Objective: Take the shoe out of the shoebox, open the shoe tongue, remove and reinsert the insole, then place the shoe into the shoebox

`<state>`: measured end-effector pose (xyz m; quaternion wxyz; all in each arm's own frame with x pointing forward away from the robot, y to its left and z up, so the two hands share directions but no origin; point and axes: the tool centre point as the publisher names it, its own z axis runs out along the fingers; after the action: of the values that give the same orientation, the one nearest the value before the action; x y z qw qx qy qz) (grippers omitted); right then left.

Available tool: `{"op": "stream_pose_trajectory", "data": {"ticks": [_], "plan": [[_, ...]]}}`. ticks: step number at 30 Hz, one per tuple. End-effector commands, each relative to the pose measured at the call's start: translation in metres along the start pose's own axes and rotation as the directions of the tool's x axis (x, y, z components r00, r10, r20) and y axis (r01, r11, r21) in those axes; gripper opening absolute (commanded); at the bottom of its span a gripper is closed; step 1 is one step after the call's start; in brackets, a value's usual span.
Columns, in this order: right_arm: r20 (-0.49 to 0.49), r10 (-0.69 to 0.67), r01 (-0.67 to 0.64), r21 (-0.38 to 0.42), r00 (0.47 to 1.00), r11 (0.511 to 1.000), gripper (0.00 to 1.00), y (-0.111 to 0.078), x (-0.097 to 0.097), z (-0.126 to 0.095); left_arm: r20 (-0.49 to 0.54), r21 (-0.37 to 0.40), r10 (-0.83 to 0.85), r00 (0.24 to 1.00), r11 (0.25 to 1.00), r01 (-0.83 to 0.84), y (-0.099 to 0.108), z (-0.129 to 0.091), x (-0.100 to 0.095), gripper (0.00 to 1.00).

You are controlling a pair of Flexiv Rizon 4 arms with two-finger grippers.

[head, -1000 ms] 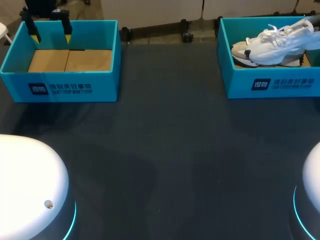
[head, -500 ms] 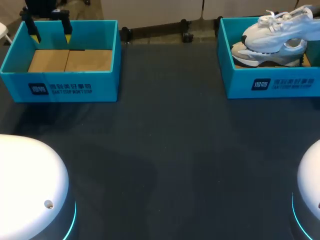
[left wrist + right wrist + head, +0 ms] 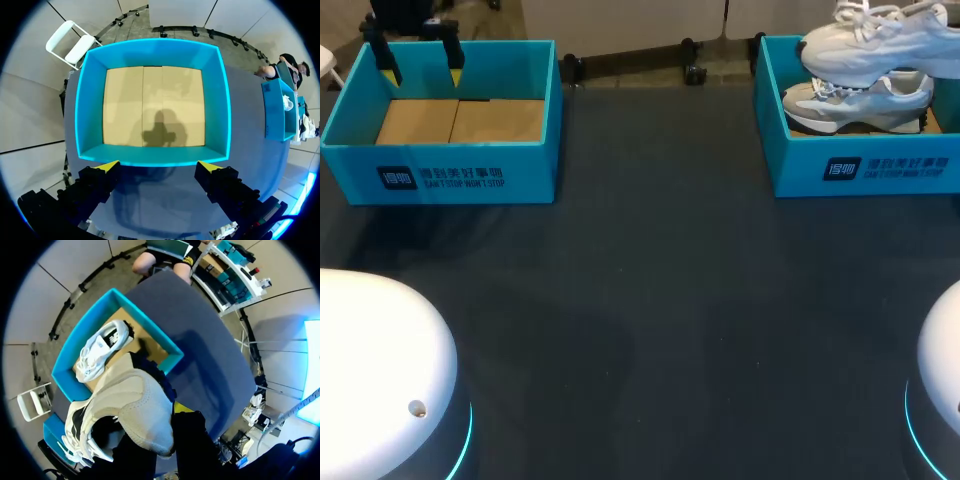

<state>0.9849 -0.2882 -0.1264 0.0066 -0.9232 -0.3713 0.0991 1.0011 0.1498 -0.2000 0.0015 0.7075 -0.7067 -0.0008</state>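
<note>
Table (image 3: 650, 300): L box (image 3: 440, 178), R box (image 3: 880, 170) (teal)

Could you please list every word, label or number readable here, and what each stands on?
Left shoebox, front wall: white print beside a dark square logo, too blurred to quote.
Right shoebox, front wall: the same kind of print, too blurred to quote.
Shoe lying in the right shoebox: a dark mark on its side, too small to read.
Lifted shoe: no print shows.

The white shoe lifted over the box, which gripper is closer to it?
Right. The right gripper is shut on the lifted shoe, above the right shoebox; the left gripper hangs open over the empty left shoebox.
</note>
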Motion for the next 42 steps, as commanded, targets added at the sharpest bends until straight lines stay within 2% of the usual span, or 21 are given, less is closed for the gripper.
{"op": "stream_pose_trajectory", "data": {"ticks": [1, 11, 18, 24, 30, 38, 41, 42], "plan": [[-0.006, 0.000, 0.000, -0.005, 1.000, 1.000, 0.00, -0.002, -0.002, -0.001, 0.000, 0.001, 0.001, 1.000, 1.000, -0.001, 0.000, 0.000, 0.000, 1.00], [-0.006, 0.000, 0.000, -0.005, 1.000, 1.000, 0.00, -0.002, -0.002, -0.001, 0.000, 0.001, 0.001, 1.000, 1.000, -0.001, 0.000, 0.000, 0.000, 1.00], [0.018, 0.026, -0.027, 0.061, 0.999, 0.998, 0.00, 0.033, 0.004, 0.024, 0.000, 0.001, 0.001, 1.000, 1.000, -0.001, 0.000, 0.000, 0.000, 1.00], [0.027, 0.031, -0.033, 0.072, 0.999, 0.997, 0.00, 0.041, 0.006, 0.037, 0.000, 0.001, 0.001, 1.000, 1.000, -0.001, 0.000, 0.000, 0.000, 1.00], [0.007, 0.046, -0.046, 0.098, 0.999, 0.994, 0.00, 0.025, -0.004, 0.028, 0.000, 0.001, 0.001, 1.000, 1.000, -0.001, 0.000, 0.000, 0.000, 1.00], [0.071, 0.097, -0.105, 0.118, 0.993, 0.987, 0.00, -0.029, -0.029, 0.020, 0.000, 0.001, 0.001, 1.000, 1.000, -0.001, 0.000, 0.000, 0.000, 1.00], [0.075, 0.108, -0.117, 0.123, 0.991, 0.986, 0.00, -0.045, -0.036, 0.017, 0.000, 0.001, 0.001, 1.000, 1.000, -0.001, 0.000, 0.000, 0.000, 1.00], [0.060, 0.114, -0.121, 0.129, 0.992, 0.984, 0.00, -0.057, -0.040, 0.015, 0.000, 0.001, 0.001, 1.000, 1.000, -0.001, 0.000, 0.000, 0.000, 1.00]]}}
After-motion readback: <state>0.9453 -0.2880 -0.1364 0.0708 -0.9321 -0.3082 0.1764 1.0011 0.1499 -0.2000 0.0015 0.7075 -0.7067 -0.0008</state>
